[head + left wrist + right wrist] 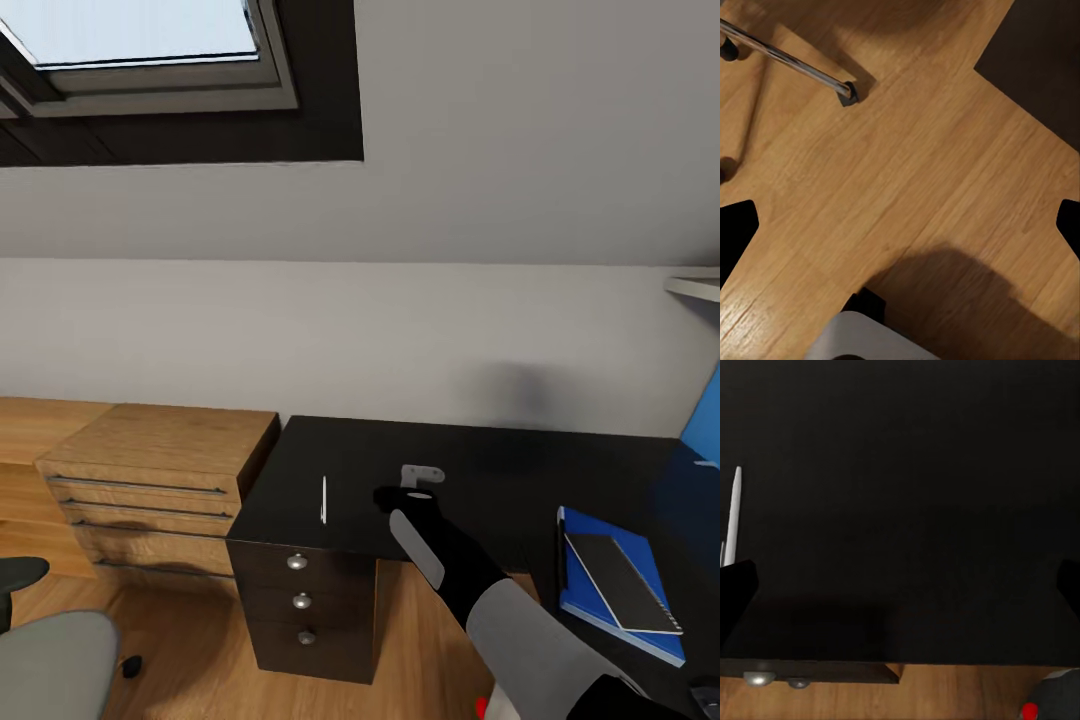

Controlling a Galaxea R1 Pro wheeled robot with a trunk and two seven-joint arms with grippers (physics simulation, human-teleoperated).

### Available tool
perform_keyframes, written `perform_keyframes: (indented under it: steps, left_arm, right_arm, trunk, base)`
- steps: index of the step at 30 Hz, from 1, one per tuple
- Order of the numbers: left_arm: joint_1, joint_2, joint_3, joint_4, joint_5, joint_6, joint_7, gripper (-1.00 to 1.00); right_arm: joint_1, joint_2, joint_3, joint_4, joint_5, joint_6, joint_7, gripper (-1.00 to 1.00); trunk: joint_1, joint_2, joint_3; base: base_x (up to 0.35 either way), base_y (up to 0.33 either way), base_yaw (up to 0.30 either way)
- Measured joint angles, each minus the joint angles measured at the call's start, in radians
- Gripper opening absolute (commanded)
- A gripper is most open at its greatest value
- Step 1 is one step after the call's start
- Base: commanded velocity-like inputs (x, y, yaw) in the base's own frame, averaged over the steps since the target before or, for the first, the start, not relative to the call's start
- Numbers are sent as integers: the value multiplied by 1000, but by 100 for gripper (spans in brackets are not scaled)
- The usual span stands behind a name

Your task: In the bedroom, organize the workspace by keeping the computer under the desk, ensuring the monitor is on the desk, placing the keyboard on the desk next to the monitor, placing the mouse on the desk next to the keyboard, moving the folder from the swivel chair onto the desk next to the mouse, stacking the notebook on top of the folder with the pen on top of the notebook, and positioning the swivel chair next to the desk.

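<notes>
Right fingers [735, 592] (spread) beside pen [323, 498]

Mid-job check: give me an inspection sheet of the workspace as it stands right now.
Surface: desk, glossy black top, three-drawer unit under its near corner.
Job's things: pen lies on the desk near that corner; notebook sits on the folder on the desk; swivel chair stands on the floor.
Clutter: nothing seen.
Grippers: right gripper hovers over the desk beside the pen, fingers apart, empty; left gripper open over the wooden floor.
Cables: nothing seen.
Surroundings: light wooden drawer cabinet beside the desk, skylight above, white wall.
</notes>
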Motion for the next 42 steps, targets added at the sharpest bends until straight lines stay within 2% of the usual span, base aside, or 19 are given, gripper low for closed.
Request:
perform_keyframes:
  steps: [14,18,29,33,37,39,40,42]
  left_arm:
    - [0,-2,-2,0,-1,-1,1,100]
    - [0,-2,-2,0,-1,-1,1,100]
    - [0,-3,-2,0,-1,-1,2,100]
    - [0,-3,-1,0,-1,-1,3,100]
    - [0,-2,0,-4,-1,-1,4,100]
    - [0,-2,1,-23,0,0,4,100]
    - [0,-2,3,-71,0,1,4,100]
    - [0,-3,3,-94,0,1,4,100]
  right_arm:
    - [0,2,2,6,2,-1,4,100]
    - [0,2,2,31,2,-45,10,100]
    - [0,13,11,110,9,-62,11,100]
    - [0,24,10,169,10,-64,12,100]
    - [-1,25,10,240,8,-79,13,100]
    - [-1,25,10,257,8,-84,14,100]
    - [-1,25,10,267,8,-87,19,100]
    - [-2,25,10,268,7,-88,21,100]
  trunk:
    - [-1,0,0]
    - [-1,0,0]
    - [-1,0,0]
    - [0,0,0]
    - [0,0,0]
    - [0,0,0]
    - [0,0,0]
    - [4,-7,-3]
  base:
    - [221,186,79]
    - [266,235,1]
    - [261,231,0]
    - [104,85,0]
    - [25,20,0]
    - [5,4,0]
    - [2,2,0]
    - [1,0,0]
